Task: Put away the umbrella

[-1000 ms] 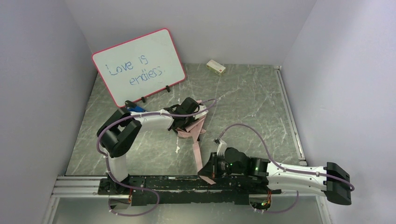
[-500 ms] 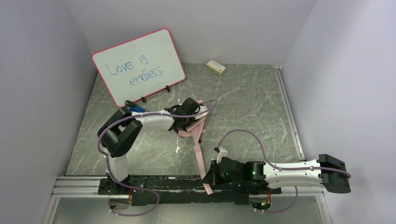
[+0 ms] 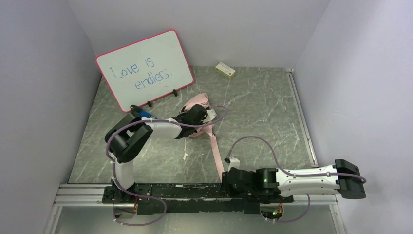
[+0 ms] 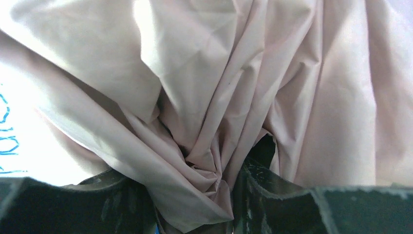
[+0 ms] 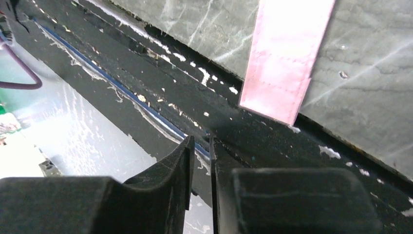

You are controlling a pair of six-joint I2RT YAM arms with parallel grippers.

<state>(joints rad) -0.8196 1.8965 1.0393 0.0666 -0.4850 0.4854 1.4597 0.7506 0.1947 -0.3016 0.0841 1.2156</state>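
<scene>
The umbrella [image 3: 198, 102] is a bunch of pale pink canopy in the middle of the table. My left gripper [image 3: 194, 117] is shut on it. In the left wrist view the crumpled pink fabric [image 4: 219, 97] fills the frame and is pinched between my left gripper [image 4: 195, 197] fingers. Its pink strap [image 3: 217, 153] trails flat over the table toward the near edge. The strap's stitched end [image 5: 280, 83] lies just beyond my right gripper [image 5: 200, 146], whose jaws stand a narrow gap apart with nothing between them. The shaft and handle are hidden.
A pink-framed whiteboard [image 3: 144, 68] leans at the back left, with a blue marker [image 3: 141, 113] at its foot. A small box [image 3: 225, 70] lies by the back wall. The black mounting rail [image 3: 185, 192] runs along the near edge under my right gripper. Walls close three sides.
My right gripper has let go of the strap and parted its jaws slightly; the strap now lies flat. My left gripper has shifted the canopy back toward the whiteboard.
</scene>
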